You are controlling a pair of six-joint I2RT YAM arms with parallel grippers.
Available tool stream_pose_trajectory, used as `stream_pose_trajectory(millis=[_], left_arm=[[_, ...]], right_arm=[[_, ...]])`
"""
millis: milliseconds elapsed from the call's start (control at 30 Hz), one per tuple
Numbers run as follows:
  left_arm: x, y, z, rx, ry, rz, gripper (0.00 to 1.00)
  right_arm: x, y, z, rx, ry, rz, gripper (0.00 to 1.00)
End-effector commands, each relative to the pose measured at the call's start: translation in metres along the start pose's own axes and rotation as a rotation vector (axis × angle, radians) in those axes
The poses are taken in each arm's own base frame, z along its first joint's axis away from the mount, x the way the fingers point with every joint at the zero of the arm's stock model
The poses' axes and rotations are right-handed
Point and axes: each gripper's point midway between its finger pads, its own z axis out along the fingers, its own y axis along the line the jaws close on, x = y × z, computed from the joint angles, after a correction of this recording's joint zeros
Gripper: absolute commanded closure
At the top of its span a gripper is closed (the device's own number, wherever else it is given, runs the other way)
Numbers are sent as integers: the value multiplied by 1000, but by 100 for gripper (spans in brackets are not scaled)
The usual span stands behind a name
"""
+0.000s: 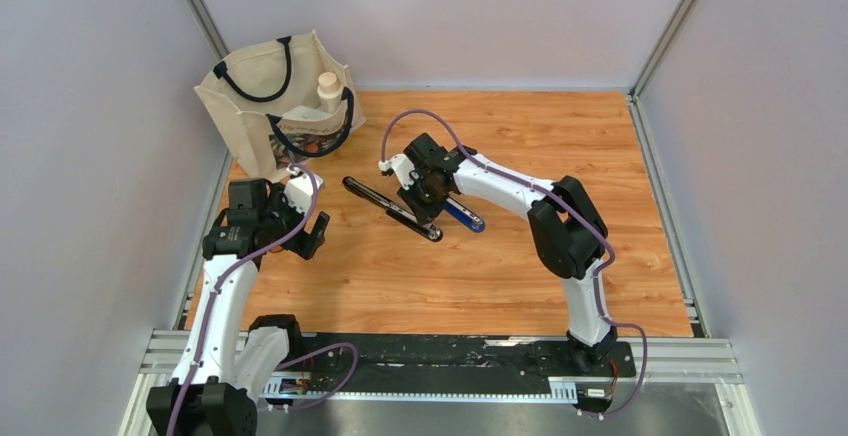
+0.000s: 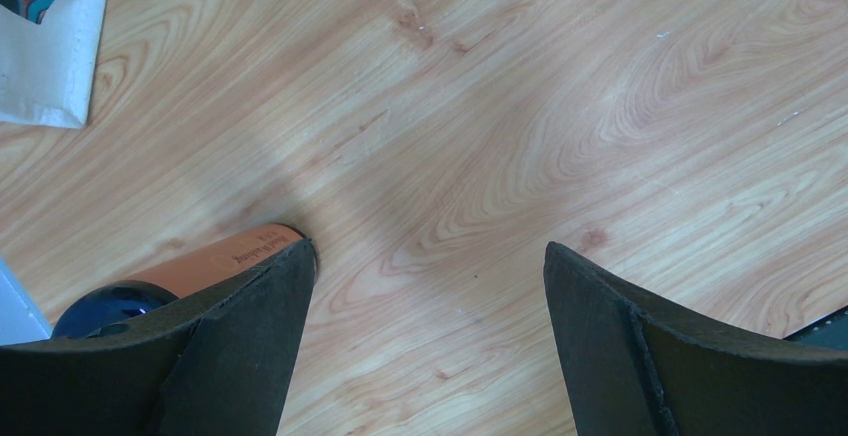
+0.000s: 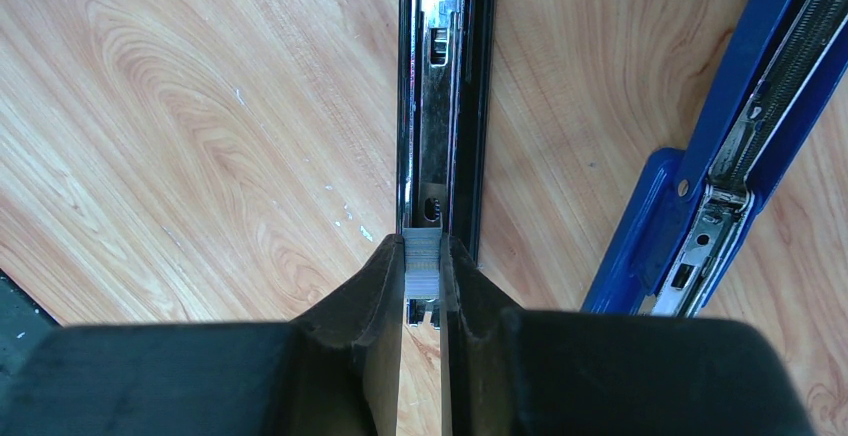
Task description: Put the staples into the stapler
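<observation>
From above, the right gripper [image 1: 424, 204] sits over the open stapler [image 1: 385, 206] on the table [image 1: 600, 156], with the left gripper [image 1: 308, 228] off by the bag [image 1: 250, 116]. Left wrist: jaws wide apart over wood, steadying nothing. Right wrist: fingers [image 3: 375, 286] pinch the staples [image 3: 422, 264] at the stapler's black channel; tilted, the strip may jam, snap, or shove the loose stapler.

Three views: one fixed overhead, two wrist-mounted.
Top external: high behind the arm bases, facing down over the whole desk [image 1: 520, 286]. Left wrist: close, downward past the left jaws onto the desk wood and the bag [image 2: 40, 51] corner. Right wrist: very close above the stapler [image 3: 445, 76], also seen from overhead.
</observation>
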Motion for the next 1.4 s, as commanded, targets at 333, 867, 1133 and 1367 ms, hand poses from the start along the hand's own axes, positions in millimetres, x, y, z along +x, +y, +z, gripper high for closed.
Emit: stream_pose_trajectory(millis=[333,867,1133,1367], left_arm=[[-6,3,1,-1,-28,32,7],[-7,3,1,-2,-30,28,7],[-6,3,2,1,-29,29,7],[-7,3,1,2,-30,29,7]], right_arm=[[-30,1,-27,-3,-110,-20,85],[-31,-3,-33,-1,-113,-12,85],[-31,-3,-32,-1,-116,-11,85],[-35,-4,-39,12,-133,-15,85]])
